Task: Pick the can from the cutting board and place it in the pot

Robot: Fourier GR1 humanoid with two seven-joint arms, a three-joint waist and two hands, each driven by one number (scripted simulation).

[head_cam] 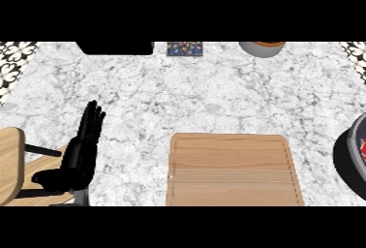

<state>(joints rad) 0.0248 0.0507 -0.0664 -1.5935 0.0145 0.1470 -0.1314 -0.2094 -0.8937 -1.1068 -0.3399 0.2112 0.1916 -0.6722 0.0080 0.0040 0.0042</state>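
The wooden cutting board (232, 169) lies at the lower middle of the counter with nothing on it. A black pot (346, 156) is cut off by the right edge. Inside it a small red and white thing (361, 149) shows, possibly the can; too little is visible to be sure. My left hand (80, 150) rests at the left of the board, open with fingers straight and pointing away from me, holding nothing. My right hand does not show.
At the counter's far edge sit a black object (114, 47), a small patterned box (184, 48) and a grey container with an orange top (262, 48). A wooden piece with black legs (8, 164) stands at the left edge.
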